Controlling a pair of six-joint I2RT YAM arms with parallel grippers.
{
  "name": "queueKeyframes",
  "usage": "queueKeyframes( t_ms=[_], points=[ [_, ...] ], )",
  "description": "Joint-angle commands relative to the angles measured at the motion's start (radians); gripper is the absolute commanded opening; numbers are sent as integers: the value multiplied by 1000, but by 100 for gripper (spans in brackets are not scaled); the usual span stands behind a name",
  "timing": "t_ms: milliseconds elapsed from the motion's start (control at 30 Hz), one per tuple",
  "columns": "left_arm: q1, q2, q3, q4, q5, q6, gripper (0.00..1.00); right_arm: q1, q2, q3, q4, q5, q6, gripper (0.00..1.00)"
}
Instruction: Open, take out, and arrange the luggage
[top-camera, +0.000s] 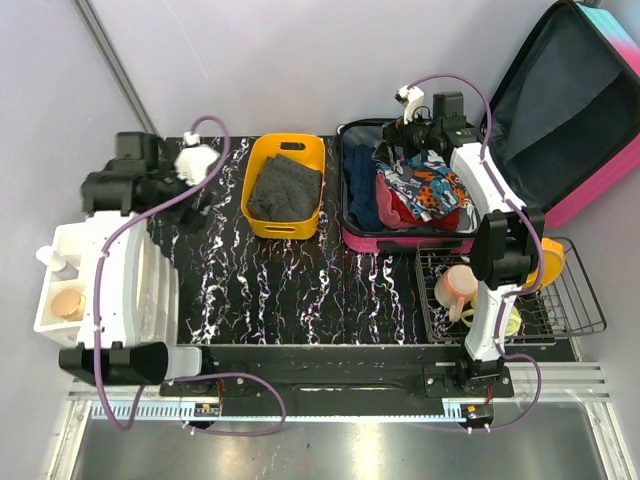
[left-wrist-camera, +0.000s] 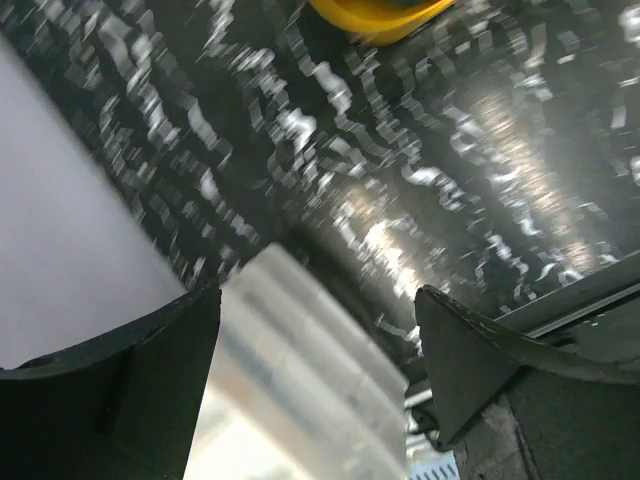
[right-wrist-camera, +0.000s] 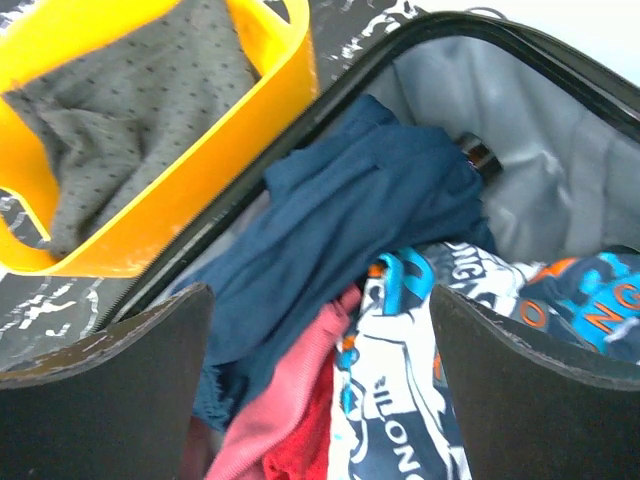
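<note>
The luggage (top-camera: 590, 110) lies open at the back right, its pink lid standing up to the right and its dark lining showing. Its base holds a pile of clothes: a navy garment (right-wrist-camera: 340, 230), a pink-red one (right-wrist-camera: 290, 430) and a white printed one (top-camera: 430, 185). My right gripper (top-camera: 400, 150) is open and empty, hovering just above the clothes at the far end of the base; in the right wrist view (right-wrist-camera: 320, 340) its fingers straddle the pile. My left gripper (top-camera: 195, 165) is open and empty at the back left, above the table (left-wrist-camera: 318, 340).
An orange bin (top-camera: 260, 215) with a grey cloth (top-camera: 285, 185) stands left of the luggage and also shows in the right wrist view (right-wrist-camera: 230, 150). A white tray (top-camera: 60, 240) with bottles is at the left. A wire rack (top-camera: 580, 300) with cups is at the front right.
</note>
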Motion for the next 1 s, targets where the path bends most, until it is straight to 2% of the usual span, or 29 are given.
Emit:
queueKeyframes(
  t_ms=[0, 133, 233, 367, 433, 467, 500, 633, 800, 967],
  points=[
    [-146, 114, 69, 117, 146, -61, 83, -7, -42, 61, -193, 176, -162, 98],
    [-215, 257, 180, 198, 218, -118, 83, -20, 16, 136, -290, 247, -151, 96],
    [-235, 337, 204, 274, 281, -153, 83, -30, 48, 164, -345, 305, -156, 94],
    [-284, 427, 246, 312, 295, -160, 83, -95, 60, 170, -416, 279, -178, 91],
    [-309, 476, 289, 312, 300, -161, 83, -116, 62, 173, -475, 235, -247, 86],
    [-312, 488, 302, 312, 303, -164, 83, -119, 60, 167, -485, 231, -266, 77],
    [-321, 514, 321, 314, 308, -164, 83, -121, 50, 147, -491, 231, -298, 74],
    [-338, 561, 356, 317, 318, -176, 83, -122, 31, 100, -483, 190, -327, 66],
    [-352, 582, 341, 340, 321, -190, 82, -123, 30, 64, -508, 130, -350, 64],
    [-361, 584, 335, 344, 334, -213, 82, -90, 30, 35, -502, 152, -389, 71]
  ],
)
